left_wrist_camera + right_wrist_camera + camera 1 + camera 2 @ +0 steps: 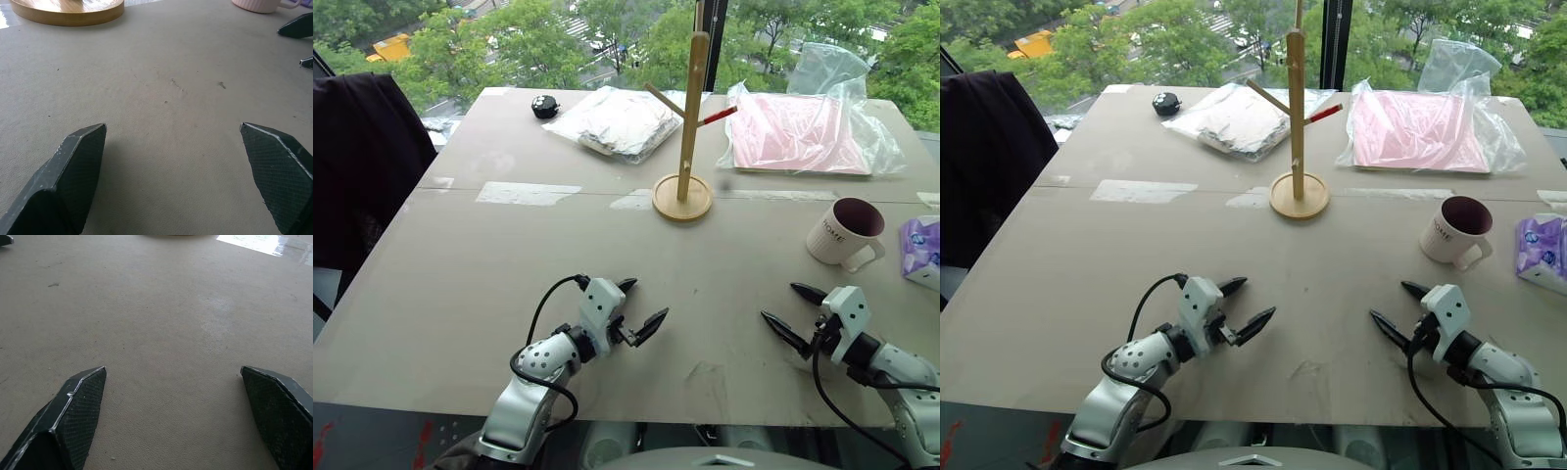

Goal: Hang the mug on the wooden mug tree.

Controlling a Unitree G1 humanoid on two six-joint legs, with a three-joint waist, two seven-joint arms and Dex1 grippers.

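surface (pixel 509 284): big grey top, everything sits on it
wooden mug tree (pixel 690 117): upright mid-surface, pegs bare
mug (pixel 845 233): standing off to the right of the tree, well apart
left gripper (pixel 641 305): jaws wide apart, empty
right gripper (pixel 790 311): same, near the mug

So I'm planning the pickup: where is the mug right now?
The mug stands upright on the table's right side, between the wooden mug tree and a purple packet, beyond the right gripper.
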